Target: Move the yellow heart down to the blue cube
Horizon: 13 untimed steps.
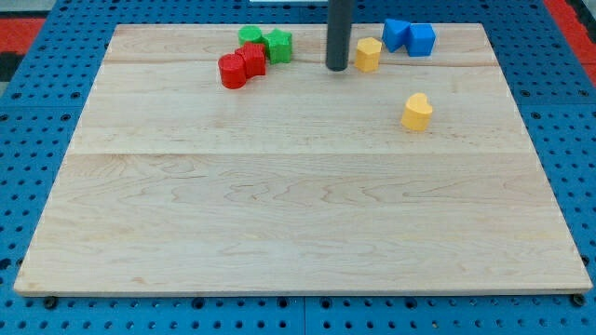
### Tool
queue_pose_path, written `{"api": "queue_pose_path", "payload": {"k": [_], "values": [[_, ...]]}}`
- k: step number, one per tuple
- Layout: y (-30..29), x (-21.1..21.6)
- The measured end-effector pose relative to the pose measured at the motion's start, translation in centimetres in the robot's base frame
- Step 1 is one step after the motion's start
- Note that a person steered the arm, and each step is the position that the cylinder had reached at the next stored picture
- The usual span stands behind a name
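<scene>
The yellow heart [417, 112] lies on the wooden board [298, 214] at the right, below the top cluster. The blue cube [422, 40] sits at the view's top right and touches a second blue block [397, 33] on its left. The heart is well below the cube and apart from it. My tip [337, 68] rests on the board near the top centre. It is just left of another yellow block [369, 54], with a small gap, and up and to the left of the heart.
Two green blocks [250, 37] [277, 45] and two red blocks [233, 72] [252, 60] are bunched at the top, left of my tip. The board's top edge runs close behind the blocks. A blue pegboard [37, 140] surrounds the board.
</scene>
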<state>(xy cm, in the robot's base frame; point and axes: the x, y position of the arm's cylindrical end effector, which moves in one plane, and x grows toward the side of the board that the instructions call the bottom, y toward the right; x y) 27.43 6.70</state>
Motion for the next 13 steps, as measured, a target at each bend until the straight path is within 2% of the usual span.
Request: {"api": "queue_pose_path", "payload": {"k": [1,3,5,7,8,10,13], "values": [[3.8,-0.6],[0.7,8.7],[-1.6,9.7],[4.2,16.6],[4.4,17.6],[8.9,11.4],[7.7,3.7]]}}
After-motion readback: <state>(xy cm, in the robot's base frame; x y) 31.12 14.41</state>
